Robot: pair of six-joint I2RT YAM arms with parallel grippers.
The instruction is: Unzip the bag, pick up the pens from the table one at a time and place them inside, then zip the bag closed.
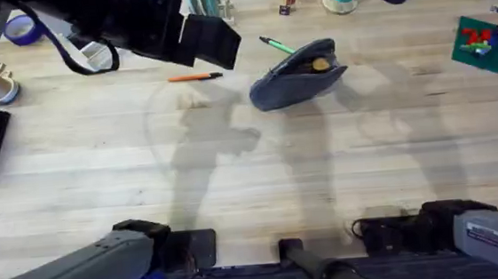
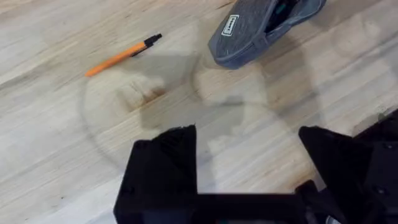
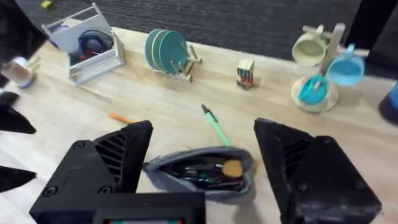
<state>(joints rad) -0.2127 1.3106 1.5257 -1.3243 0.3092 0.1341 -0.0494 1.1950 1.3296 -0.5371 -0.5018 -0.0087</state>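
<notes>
Overhead view, nearest first: two arm bases sit at the near edge of the table (image 1: 235, 194), grey at lower left and lower right. Farther out, on bare wood, lies one bag (image 1: 297, 73), grey-blue, its zipper open so dark contents and a yellowish round thing show inside. Two pens are on the table: an orange pen (image 1: 195, 76) just left of the bag and apart from it, and a green pen (image 1: 275, 45) behind the bag, its near end at the bag's far edge; whether it touches is hard to tell.

From the left wrist, the left gripper (image 2: 247, 168) hangs above bare wood with its two black fingers spread wide and nothing between them; the orange pen (image 2: 122, 55) and one end of the bag (image 2: 249, 34), partly cut off at the frame edge, lie beyond.

From the right wrist, the right gripper (image 3: 202, 177) is also wide open and empty, the open bag (image 3: 202, 171) seen between its fingers, the green pen (image 3: 214, 126) past it.

Along the far edge stand one plate rack (image 3: 168, 53) and one mug tree (image 3: 320, 65).
</notes>
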